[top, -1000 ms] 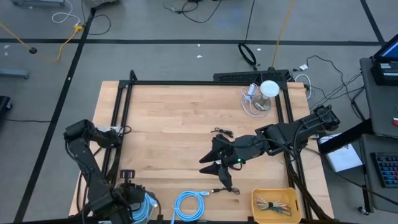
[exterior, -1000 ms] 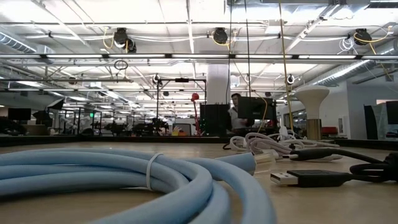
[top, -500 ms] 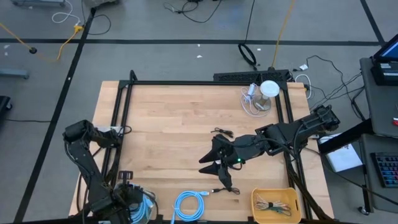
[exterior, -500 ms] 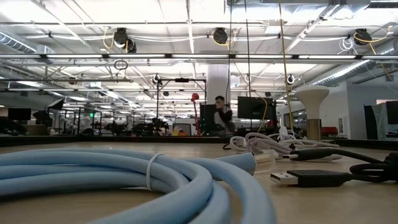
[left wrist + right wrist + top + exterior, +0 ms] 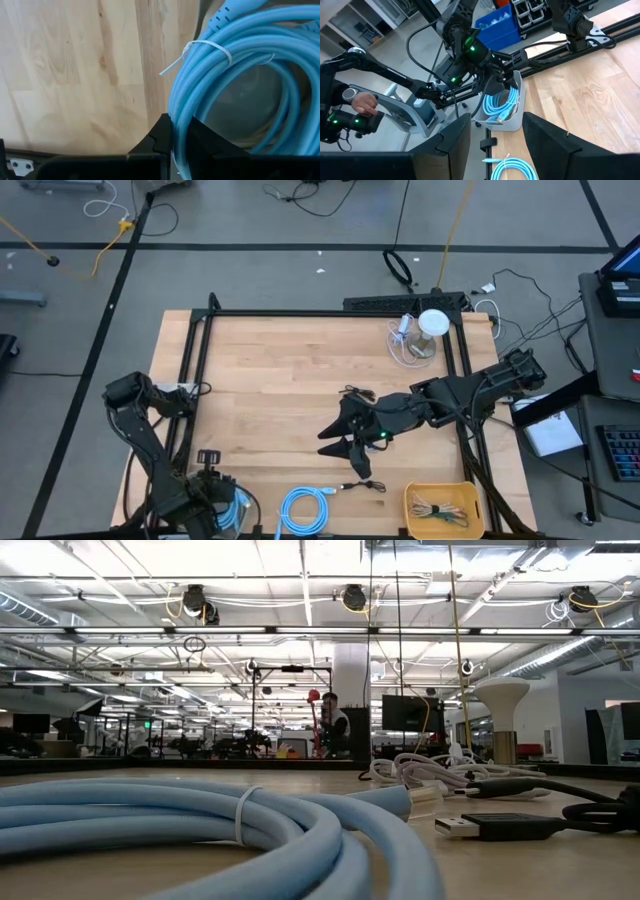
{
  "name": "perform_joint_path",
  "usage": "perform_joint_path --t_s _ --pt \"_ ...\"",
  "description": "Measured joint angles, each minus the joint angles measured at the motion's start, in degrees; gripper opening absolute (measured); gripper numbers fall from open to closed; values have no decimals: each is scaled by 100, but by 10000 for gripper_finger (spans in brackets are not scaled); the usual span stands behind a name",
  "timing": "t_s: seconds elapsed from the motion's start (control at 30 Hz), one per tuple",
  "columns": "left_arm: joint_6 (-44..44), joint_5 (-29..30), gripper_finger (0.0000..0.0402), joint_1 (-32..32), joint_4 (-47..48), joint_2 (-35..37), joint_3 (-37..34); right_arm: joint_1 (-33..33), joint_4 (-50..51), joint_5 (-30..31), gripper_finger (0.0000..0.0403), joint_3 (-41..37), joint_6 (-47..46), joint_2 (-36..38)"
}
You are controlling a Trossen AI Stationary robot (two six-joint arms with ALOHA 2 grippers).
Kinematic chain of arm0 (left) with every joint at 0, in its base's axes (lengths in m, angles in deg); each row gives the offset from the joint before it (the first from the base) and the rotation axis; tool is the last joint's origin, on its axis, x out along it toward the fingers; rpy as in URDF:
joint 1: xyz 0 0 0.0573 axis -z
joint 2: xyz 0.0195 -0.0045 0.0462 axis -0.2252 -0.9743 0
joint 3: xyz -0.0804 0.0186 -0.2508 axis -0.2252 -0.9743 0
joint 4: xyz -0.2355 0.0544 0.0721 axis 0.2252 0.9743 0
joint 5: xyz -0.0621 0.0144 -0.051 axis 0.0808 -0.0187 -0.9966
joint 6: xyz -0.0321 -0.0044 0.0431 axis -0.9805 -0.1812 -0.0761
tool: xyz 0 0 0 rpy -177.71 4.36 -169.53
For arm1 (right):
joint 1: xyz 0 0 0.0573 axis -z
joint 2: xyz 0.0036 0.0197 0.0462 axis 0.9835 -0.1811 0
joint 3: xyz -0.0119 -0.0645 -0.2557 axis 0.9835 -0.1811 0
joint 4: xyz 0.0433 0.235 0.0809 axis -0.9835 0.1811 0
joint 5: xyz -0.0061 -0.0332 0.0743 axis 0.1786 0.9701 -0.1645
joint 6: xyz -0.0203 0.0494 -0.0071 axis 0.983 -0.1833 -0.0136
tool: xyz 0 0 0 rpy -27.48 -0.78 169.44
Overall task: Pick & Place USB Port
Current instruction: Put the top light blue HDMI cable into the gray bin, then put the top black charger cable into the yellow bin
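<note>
Where the low camera sits nearest: the blue coil (image 5: 200,830) fills the lower left of the low view. It lies loose on the desk (image 5: 270,380) and is tied with a white strap.
USB cable, place: the black USB cable (image 5: 500,827) lies flat on the desk at lower right of the low view, just beyond the coil. In the high view it is low in the frame, right of the coil and left of the yellow basket (image 5: 412,498).
USB cable, heading: the metal plug points toward the picture's left in the low view. Its long axis runs left to right across that frame, level with the desk top.
Right hand: the right hand (image 5: 333,441) hangs over the desk at centre frame of the high view, near the USB cable, with its fingers spread wide and holding nothing.
Left hand: the left hand (image 5: 174,131) is at lower left of the high view. It is pinched on a strand of the bundled blue cable (image 5: 240,75) inside the white bin (image 5: 517,116).
Step in hand: this is probably the left hand setting the bundled blue cable down in the white bin.
Picking up the USB cable well: turn the spread fingers square across the plug's long axis. Come straight down on the moulded black body behind the metal tip, and close only once both fingers straddle it, clear of the coil.
Risk: a flat, light plug may skate sideways if one finger lands first.
Far: a person (image 5: 330,725) shows in the room behind.
</note>
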Motion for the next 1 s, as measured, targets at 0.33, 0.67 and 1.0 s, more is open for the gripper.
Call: perform_joint_path --t_s 0.33,0.67,1.0 --pt "12 -342 28 -4 -233 0 -6 0 37 1 171 0 -18 0" --pt "-247 -451 150 38 -407 0 -8 28 37 19 171 0 20 0" --pt "-391 149 185 -145 -208 -4 410 28 37 16 171 0 22 0"
